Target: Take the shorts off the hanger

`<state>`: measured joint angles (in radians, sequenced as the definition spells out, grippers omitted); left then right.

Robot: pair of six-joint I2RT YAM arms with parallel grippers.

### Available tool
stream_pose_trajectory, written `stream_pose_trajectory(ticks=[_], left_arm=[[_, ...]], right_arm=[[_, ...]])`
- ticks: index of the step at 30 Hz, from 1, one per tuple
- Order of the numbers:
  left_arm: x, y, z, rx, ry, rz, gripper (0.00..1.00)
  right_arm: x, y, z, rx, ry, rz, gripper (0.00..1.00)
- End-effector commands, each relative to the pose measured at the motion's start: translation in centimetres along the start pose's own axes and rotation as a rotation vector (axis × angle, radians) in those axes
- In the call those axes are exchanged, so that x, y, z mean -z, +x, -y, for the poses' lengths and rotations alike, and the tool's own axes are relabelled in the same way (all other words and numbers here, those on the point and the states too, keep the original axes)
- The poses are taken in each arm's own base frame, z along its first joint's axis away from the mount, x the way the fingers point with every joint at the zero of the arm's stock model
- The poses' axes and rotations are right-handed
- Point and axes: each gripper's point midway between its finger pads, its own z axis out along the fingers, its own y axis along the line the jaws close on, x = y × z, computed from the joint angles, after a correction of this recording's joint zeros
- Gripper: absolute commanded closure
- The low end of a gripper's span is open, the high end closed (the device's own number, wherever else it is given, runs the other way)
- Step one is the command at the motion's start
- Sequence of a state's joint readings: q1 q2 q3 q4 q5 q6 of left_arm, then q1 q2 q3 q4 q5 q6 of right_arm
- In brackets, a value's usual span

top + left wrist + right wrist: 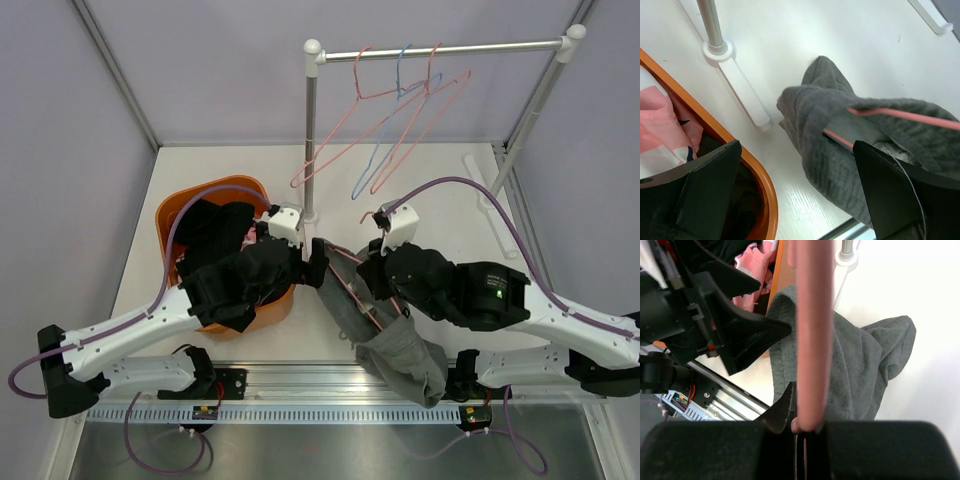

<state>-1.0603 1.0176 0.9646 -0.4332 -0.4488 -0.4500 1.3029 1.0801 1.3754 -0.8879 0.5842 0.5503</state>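
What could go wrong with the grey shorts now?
The open left gripper might pinch the pink hanger along with the grey shorts, since the wire runs right between its fingers; then nothing slides off. Also, the shorts droop over the table's front rail, so they could snag there or drop off.

The left arm (130, 330) covers much of the orange basket (172, 212); black shorts (215, 225) and pink shorts (660, 117) inside show only partly. Grey shorts (410, 365) hide part of the pink hanger (812, 330), blurred at the right wrist lens
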Motion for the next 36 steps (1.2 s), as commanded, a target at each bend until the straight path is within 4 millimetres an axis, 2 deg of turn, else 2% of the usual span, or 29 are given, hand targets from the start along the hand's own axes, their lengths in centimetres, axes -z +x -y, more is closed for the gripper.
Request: stream_pose_trajectory(ticks=[1,6,7,9,10,12,15,18,19,20,23,28,29,31,32,34,35,36], left_arm=[[-0.4,-3.8,0.4,0.038,-0.037,0.122,0.03],[-1.4,-3.3,0.9,0.028,-0.047,0.089,0.47],[-1.5,-3.4,1.0,0.030,-0.045,0.087,0.62],[-1.8,-3.5,1.2,0.027,-0.046,0.082,0.74],[-1.7,-3.7,1.1,0.029,-0.053,0.087,0.87],[-1.6,-4.2,0.6,0.037,-0.088,0.105,0.95],[-1.3,-5.8,-1.0,0.051,-0.200,0.141,1.00],[-2.5,-6.0,-2.9,0.021,-0.331,0.104,1.00],[-2.7,-7.3,-3.3,0.050,-0.355,0.115,1.00],[-3.9,-6.7,-3.5,0.031,-0.383,0.083,1.00],[-5.2,-6.4,-4.2,0.024,-0.420,0.051,1.00],[-6.6,-4.4,-5.9,0.060,-0.435,0.004,1.00],[-7.0,-3.3,-5.9,0.063,-0.416,-0.025,1.00],[-7.1,-3.0,-5.8,0.070,-0.396,-0.025,1.00],[-7.2,-2.2,-5.6,0.069,-0.371,-0.046,1.00],[-6.7,-2.6,-4.3,0.088,-0.287,-0.026,1.00],[-6.7,-3.0,-2.8,0.102,-0.200,-0.013,1.00],[-6.5,-2.1,-2.2,0.091,-0.158,-0.020,1.00]], right_arm=[[2.3,-3.1,0.0,-0.068,-0.035,0.101,1.00],[2.6,-3.2,0.7,-0.068,-0.021,0.112,1.00],[2.6,-3.0,0.7,-0.066,-0.023,0.113,1.00],[2.6,-3.0,0.7,-0.065,-0.024,0.114,1.00],[2.6,-2.9,0.8,-0.063,-0.020,0.114,1.00],[2.7,-2.8,0.9,-0.062,-0.023,0.111,1.00],[2.8,-2.4,0.2,-0.037,-0.066,0.092,1.00],[2.8,-2.1,-1.0,-0.007,-0.125,0.084,1.00],[2.8,-2.0,-1.4,-0.001,-0.137,0.079,1.00],[2.8,-1.9,-1.5,0.003,-0.140,0.076,1.00],[3.3,-2.0,-1.5,0.007,-0.149,0.081,1.00],[4.7,-2.6,-0.4,-0.018,-0.166,0.116,1.00],[4.8,-2.6,-0.3,-0.017,-0.165,0.120,1.00],[4.9,-2.6,0.4,-0.019,-0.143,0.130,1.00],[4.9,-2.6,0.5,-0.020,-0.136,0.132,1.00],[4.8,-2.6,1.1,-0.018,-0.105,0.139,1.00],[4.7,-2.7,1.2,-0.022,-0.096,0.144,1.00],[4.6,-2.7,1.4,-0.022,-0.084,0.145,1.00]])
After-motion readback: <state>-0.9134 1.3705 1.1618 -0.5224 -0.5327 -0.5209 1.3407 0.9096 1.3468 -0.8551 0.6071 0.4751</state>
